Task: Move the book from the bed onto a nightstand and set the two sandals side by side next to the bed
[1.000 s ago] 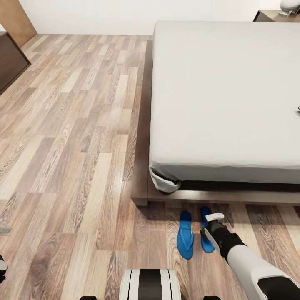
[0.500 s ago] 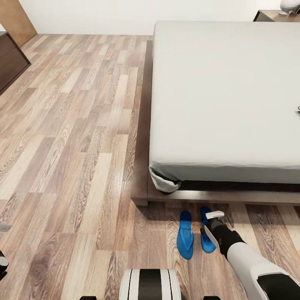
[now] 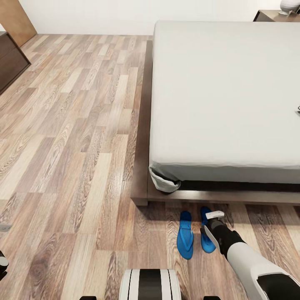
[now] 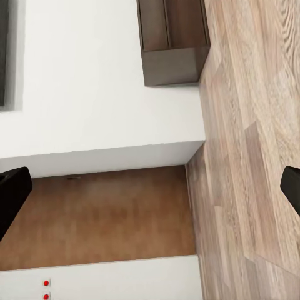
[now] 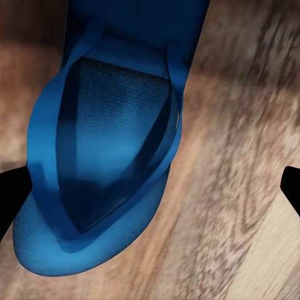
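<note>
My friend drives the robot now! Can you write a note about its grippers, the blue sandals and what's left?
Right gripper: open, over the right sandal, holding nothing.
Left gripper: open, holding nothing, facing wall and floor.
Both sandals lie side by side on the floor at the foot of the bed; left sandal.
Sandals look done. Book not identifiable; it must go onto the nightstand.
</note>
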